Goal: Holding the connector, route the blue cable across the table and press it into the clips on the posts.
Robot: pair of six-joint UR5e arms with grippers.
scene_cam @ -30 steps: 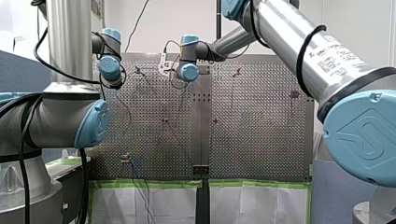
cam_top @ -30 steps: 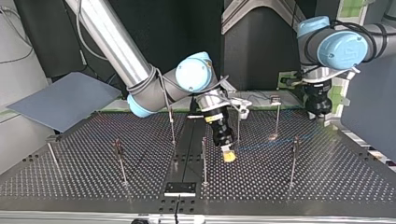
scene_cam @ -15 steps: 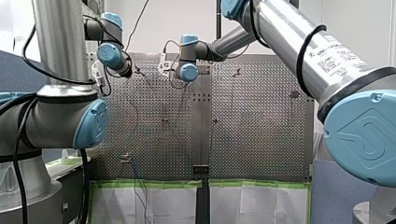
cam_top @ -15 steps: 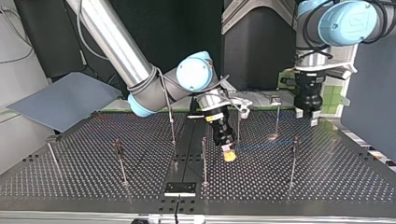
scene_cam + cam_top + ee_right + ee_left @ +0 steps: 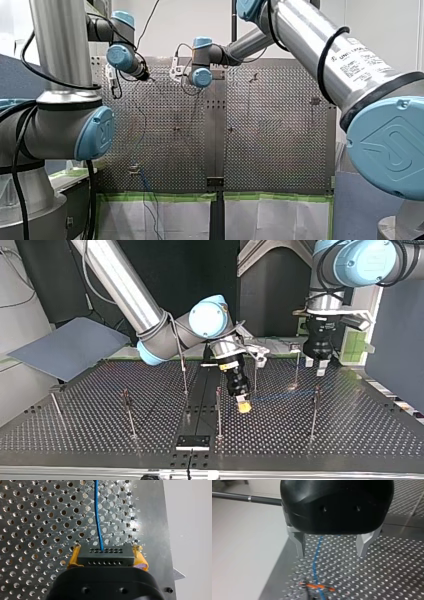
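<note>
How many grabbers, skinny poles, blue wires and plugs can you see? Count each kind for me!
Grippers: 2, left gripper and right gripper
Posts: 7
Blue cable: 1
Connector: 1
Total: 11

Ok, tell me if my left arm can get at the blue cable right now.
Probably yes: its jaws stand open, and the blue cable runs ahead, in line with the gap between them, nothing visibly in the way.

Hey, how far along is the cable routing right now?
Done: the right gripper has its jaws shut on the connector, with the cable trailing over the table. In hand: the left gripper hangs open over the cable. Left: clipping; the posts at the top view's left carry no cable.
</note>
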